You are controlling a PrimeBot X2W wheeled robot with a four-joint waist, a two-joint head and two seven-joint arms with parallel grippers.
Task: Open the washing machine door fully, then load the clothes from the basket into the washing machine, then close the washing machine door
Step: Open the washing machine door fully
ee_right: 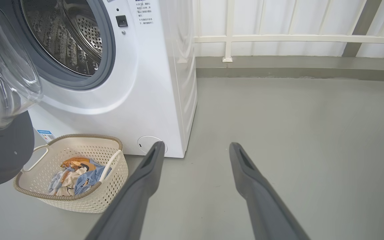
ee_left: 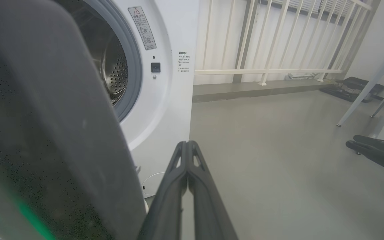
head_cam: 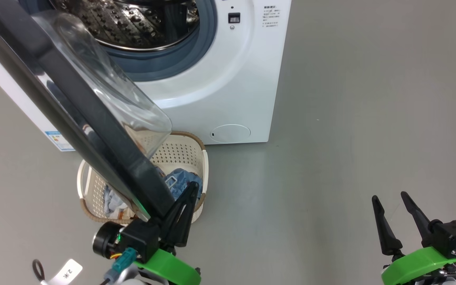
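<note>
The washing machine [head_cam: 220,79] stands at the top of the head view with its steel drum exposed. The washing machine door [head_cam: 93,118] is swung out towards me, its clear glass bowl facing the drum. My left gripper [head_cam: 191,187] is shut with nothing in it, and its fingers lie close against the door's outer edge [ee_left: 62,140], above the basket. The cream basket [head_cam: 184,152] sits on the floor under the door and holds the clothes [ee_right: 75,173], light blue, cream and orange. My right gripper [head_cam: 389,196] hangs open and empty at the lower right, well away from the machine.
Bare grey floor spreads to the right of the machine. A white railing [ee_left: 265,40] runs along the back wall. Pale table legs [ee_left: 372,83] and a dark object [ee_left: 355,85] stand at the far right. A white tag [head_cam: 66,272] lies near my left arm.
</note>
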